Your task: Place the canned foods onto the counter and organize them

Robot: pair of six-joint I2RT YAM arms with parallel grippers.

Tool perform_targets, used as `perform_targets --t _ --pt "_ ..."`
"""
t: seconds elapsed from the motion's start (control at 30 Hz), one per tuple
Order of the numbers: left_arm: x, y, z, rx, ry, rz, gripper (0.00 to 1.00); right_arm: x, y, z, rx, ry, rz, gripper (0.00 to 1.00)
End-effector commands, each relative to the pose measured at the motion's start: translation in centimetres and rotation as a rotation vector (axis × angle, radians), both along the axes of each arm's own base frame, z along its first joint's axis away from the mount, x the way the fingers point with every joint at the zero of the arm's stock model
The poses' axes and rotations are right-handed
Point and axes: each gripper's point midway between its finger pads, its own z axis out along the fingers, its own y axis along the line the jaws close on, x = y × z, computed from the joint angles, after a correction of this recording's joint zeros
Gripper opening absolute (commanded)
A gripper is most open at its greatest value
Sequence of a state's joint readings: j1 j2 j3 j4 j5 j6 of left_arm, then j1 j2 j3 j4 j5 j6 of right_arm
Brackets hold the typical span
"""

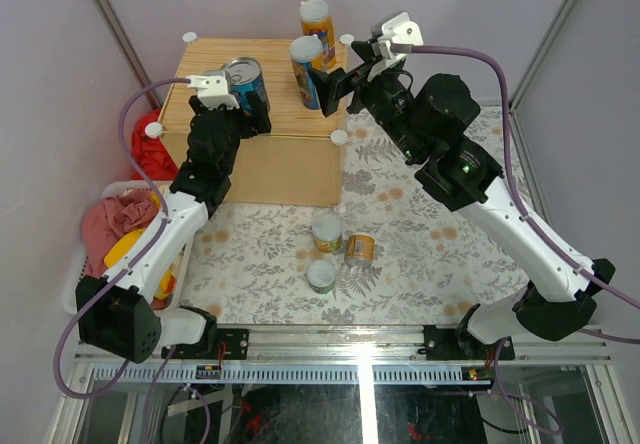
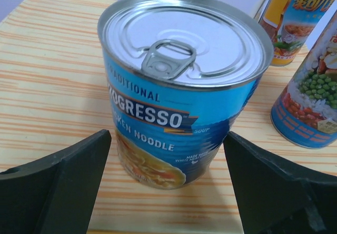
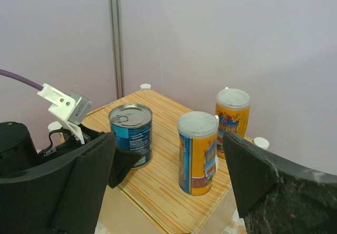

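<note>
A wide blue soup can (image 1: 245,82) stands upright on the light-wood counter (image 1: 290,124), near the middle of its front edge. My left gripper (image 1: 252,112) is open, one finger on each side of this can (image 2: 179,113), with gaps on both sides. Two tall orange-and-blue cans stand on the counter's right part, one nearer (image 1: 308,69) and one at the back edge (image 1: 318,26). My right gripper (image 1: 328,89) is open and empty, just off the counter's right side, facing the nearer tall can (image 3: 197,152). Three short cans (image 1: 327,232) (image 1: 360,250) (image 1: 321,275) lie below on the floral tablecloth.
A white basket of clothes (image 1: 110,224) stands at the left beside my left arm. A red cloth (image 1: 152,129) lies left of the counter. White knobs (image 1: 339,136) mark the counter's corners. Walls close in behind and beside the counter.
</note>
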State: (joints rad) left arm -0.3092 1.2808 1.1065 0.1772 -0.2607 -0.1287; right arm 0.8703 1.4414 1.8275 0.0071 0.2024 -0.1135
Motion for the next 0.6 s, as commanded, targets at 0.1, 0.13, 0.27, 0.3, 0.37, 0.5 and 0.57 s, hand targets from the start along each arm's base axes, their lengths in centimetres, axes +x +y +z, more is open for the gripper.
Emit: perform_targets --t 0.1,0.13,0.27,0.3,0.37,0.5,0.57 --pt "2.0 2.0 5.3 0.006 -0.181 0.028 0.82 0.3 -2.6 3.0 0.063 -0.068 -0.062 0.87" --pt "2.3 2.1 5.4 0.01 -0.186 0.029 0.82 0.4 -2.6 3.0 0.063 -0.068 -0.063 0.87" --pt "3.2 2.3 5.7 0.009 -0.21 -0.007 0.81 1.0 -2.8 2.9 0.059 -0.066 -0.07 0.87" --pt "3.3 2.2 5.8 0.01 -0.218 -0.018 0.81 1.2 -2.8 2.8 0.057 -0.065 -0.073 0.86" --pt "3.8 1.9 5.8 0.011 -0.225 -0.048 0.81 1.4 -2.8 2.7 0.055 -0.064 -0.077 0.86" --pt "4.7 1.1 6.0 0.012 -0.239 -0.097 0.81 1.9 -3.0 2.6 0.057 -0.061 -0.083 0.86" --pt "5.4 0.7 6.0 0.013 -0.242 -0.118 0.81 2.2 -3.1 2.5 0.057 -0.06 -0.087 0.86"
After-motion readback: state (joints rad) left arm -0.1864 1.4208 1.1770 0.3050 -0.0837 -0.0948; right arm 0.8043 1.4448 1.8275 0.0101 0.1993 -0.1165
